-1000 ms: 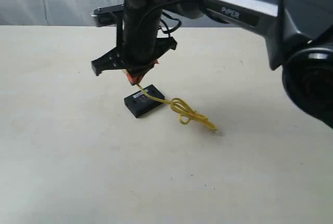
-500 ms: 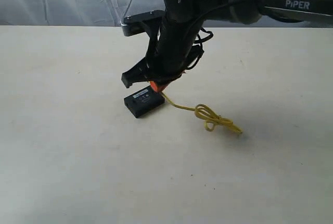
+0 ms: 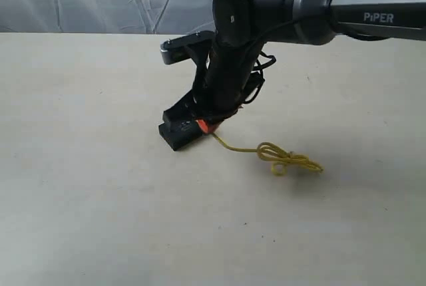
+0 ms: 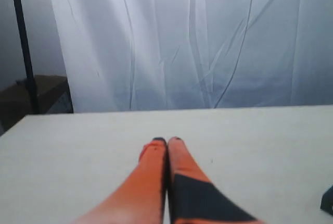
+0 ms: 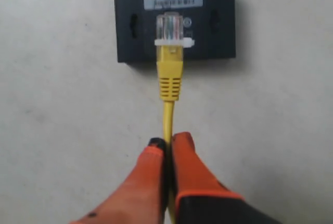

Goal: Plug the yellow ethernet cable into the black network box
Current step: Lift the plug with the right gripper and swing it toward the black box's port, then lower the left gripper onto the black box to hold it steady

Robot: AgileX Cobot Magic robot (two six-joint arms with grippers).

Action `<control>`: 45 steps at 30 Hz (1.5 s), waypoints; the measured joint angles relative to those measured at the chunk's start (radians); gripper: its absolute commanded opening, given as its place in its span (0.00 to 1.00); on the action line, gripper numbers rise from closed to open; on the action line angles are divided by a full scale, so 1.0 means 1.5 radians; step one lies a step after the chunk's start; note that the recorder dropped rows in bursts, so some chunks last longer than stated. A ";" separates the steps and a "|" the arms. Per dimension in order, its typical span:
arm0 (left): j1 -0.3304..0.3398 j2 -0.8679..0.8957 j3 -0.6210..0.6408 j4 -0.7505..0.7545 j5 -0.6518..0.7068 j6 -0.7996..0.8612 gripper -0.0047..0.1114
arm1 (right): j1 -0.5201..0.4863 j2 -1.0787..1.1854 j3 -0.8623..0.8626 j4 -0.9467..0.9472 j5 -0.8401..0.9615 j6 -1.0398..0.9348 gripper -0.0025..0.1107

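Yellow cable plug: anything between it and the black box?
Nothing visible. In the right wrist view the right hand is shut on the cable, whose clear plug overlaps the box top; only bare table lies around them. Which face holds the port can't be told.

Black network box (image 5: 208, 44) matt plastic — yellow ethernet cable (image 5: 169, 81) smooth.
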 measured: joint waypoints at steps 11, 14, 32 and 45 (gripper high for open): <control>0.000 0.000 -0.002 -0.060 -0.193 0.000 0.04 | 0.000 -0.060 0.162 -0.001 -0.085 -0.027 0.02; 0.000 0.038 -0.045 -0.101 -0.112 0.013 0.04 | 0.000 -0.069 0.200 -0.007 -0.124 -0.033 0.02; -0.022 0.999 -0.643 -0.127 0.221 0.192 0.04 | 0.000 -0.072 0.240 0.004 -0.185 -0.075 0.02; -0.146 1.429 -0.995 -0.374 0.398 0.473 0.04 | 0.000 -0.072 0.240 0.004 -0.188 -0.168 0.02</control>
